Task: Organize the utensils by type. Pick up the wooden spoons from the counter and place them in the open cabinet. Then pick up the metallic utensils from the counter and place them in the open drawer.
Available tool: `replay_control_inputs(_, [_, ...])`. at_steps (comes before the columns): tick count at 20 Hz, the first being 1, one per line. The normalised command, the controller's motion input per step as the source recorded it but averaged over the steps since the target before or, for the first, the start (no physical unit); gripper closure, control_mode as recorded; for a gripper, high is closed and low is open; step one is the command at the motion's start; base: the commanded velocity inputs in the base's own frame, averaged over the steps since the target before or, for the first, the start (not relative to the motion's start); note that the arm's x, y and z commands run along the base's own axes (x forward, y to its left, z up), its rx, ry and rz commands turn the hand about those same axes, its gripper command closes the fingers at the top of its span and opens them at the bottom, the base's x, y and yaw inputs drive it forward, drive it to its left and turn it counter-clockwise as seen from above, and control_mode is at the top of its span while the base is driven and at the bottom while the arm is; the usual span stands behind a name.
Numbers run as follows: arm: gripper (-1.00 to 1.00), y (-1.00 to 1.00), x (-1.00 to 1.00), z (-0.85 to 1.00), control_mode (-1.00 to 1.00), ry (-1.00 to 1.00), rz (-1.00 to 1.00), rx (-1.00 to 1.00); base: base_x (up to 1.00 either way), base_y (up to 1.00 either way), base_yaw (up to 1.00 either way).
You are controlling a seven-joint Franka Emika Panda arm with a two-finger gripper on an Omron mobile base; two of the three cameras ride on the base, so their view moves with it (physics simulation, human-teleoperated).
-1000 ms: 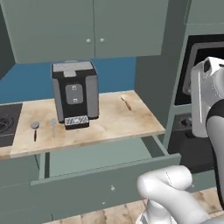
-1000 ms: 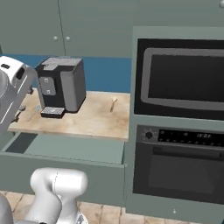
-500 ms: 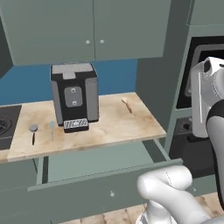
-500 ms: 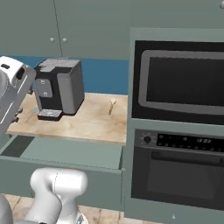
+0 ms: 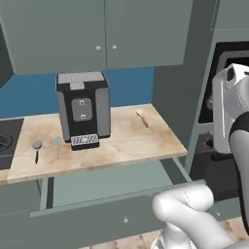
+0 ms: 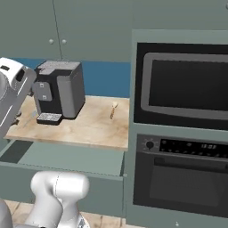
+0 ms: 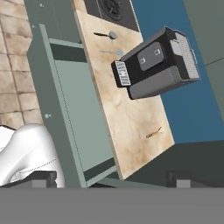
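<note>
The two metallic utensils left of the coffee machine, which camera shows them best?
Left base view: the metallic utensils lie unobstructed on the counter. In the hand view they appear small and far; in the right base view the arm partly hides them.

Worktop [image 5: 121, 146]: broad bare stretch between the coffee machine [image 5: 82, 109] and the right edge; only a small wooden spoon [image 5: 142, 118] lies there, near the back.
Left of machine: two metallic utensils [image 5: 37, 150] lie side by side, close to the machine's drip tray; narrow room between them and the hob [image 5: 7, 141].
Drawer [image 5: 112, 182]: pulled out below the worktop, interior bare, open from above.
Right side: tall oven column [image 6: 178, 124] walls off the worktop end.
Above: closed wall cabinet doors [image 5: 104, 34] overhang the machine.
</note>
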Motion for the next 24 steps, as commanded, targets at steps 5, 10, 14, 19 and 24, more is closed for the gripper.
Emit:
replay_control_inputs(5, [-1.00, 0.00, 0.00, 0.00, 1.00, 0.00, 0.00, 0.00, 0.49, 0.00, 0.00])
replay_control_inputs(10, [-1.00, 0.00, 0.00, 0.00, 1.00, 0.00, 0.00, 0.00, 0.08, -0.01, 0.00])
replay_control_inputs(14, [-1.00, 0.00, 0.00, 0.00, 1.00, 0.00, 0.00, 0.00, 0.00, 0.00, 0.00])
replay_control_inputs(19, [-1.00, 0.00, 0.25, -0.03, -1.00, 0.02, -0.29, 0.08, 0.00, 0.00, 0.00])
replay_control_inputs(24, [-1.00, -0.01, 0.33, -0.02, -1.00, 0.00, -0.25, 0.08, 0.00, 0.00, 0.00])
